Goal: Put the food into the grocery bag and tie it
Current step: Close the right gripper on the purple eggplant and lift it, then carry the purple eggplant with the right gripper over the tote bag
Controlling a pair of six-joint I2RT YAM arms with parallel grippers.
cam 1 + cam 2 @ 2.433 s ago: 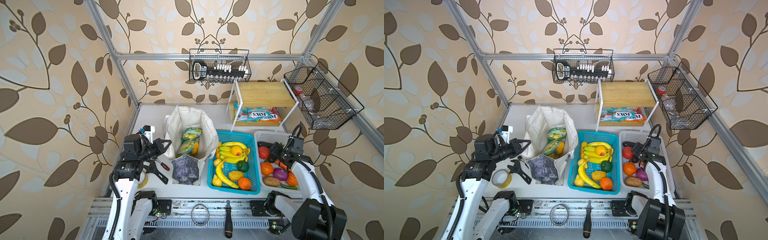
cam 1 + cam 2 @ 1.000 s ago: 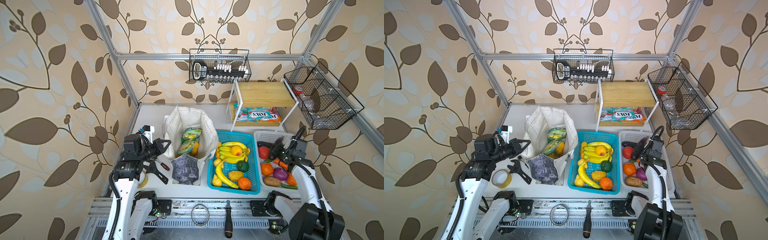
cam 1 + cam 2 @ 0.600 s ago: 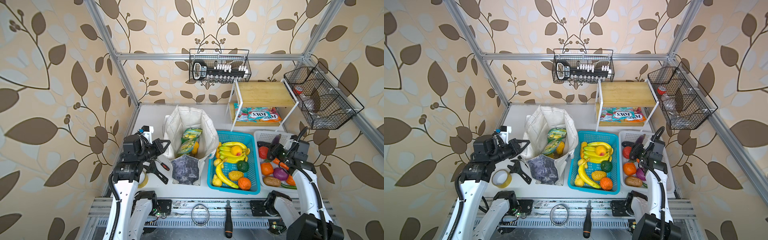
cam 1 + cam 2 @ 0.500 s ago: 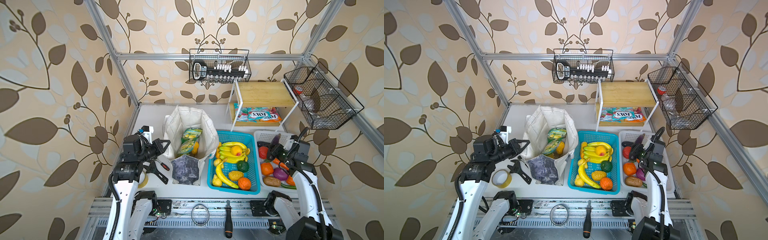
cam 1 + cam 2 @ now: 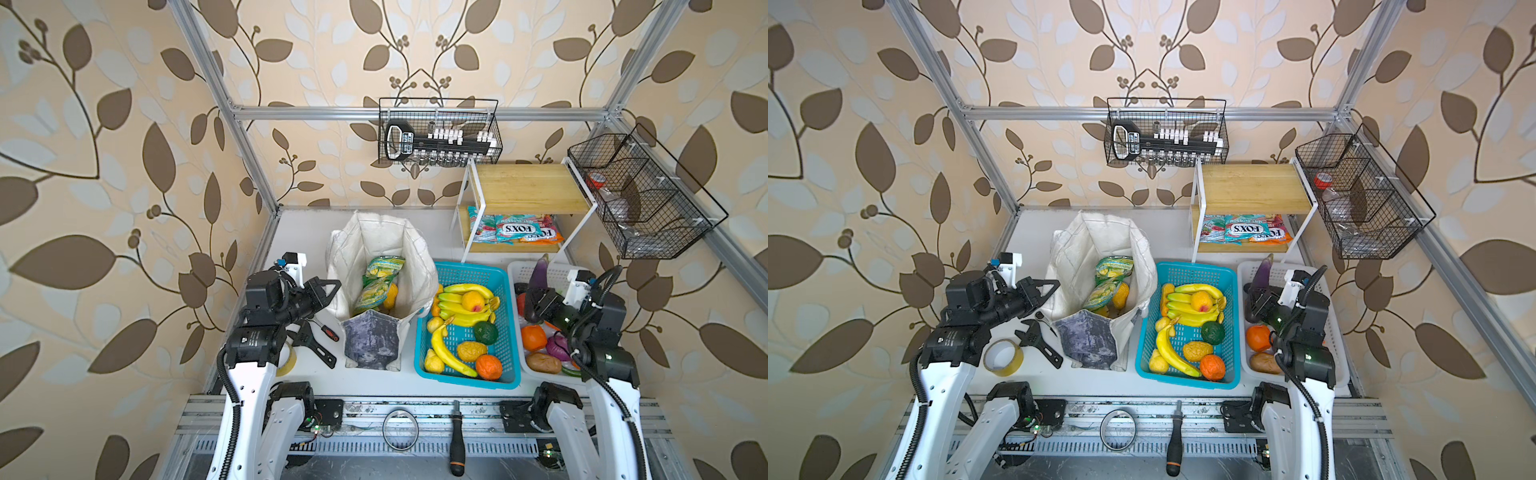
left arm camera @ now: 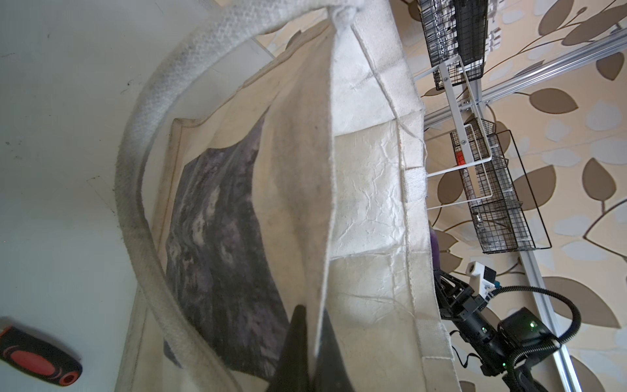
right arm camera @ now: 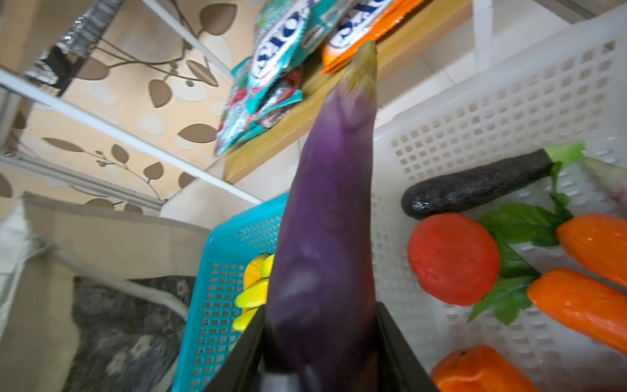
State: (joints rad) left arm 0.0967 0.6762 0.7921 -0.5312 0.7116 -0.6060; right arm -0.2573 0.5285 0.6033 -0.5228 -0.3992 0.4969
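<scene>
Sitting open on the table left of centre, the cloth bag (image 5: 353,257) is the biggest thing, with its printed panel facing near. Just right of it is the blue basket (image 5: 469,268) of fruit, then the white basket (image 5: 557,274) of veg. The left gripper (image 5: 334,286) has its fingers pressed together on the bag's left rim, pinching the cloth. The right gripper (image 5: 532,299) is clamped round the fat end of a purple eggplant (image 5: 539,272) over the white basket's left side, tip pointing far. Two snack packets (image 5: 383,267) lie inside the bag, with a small yellow fruit (image 5: 390,293) just beside them.
</scene>
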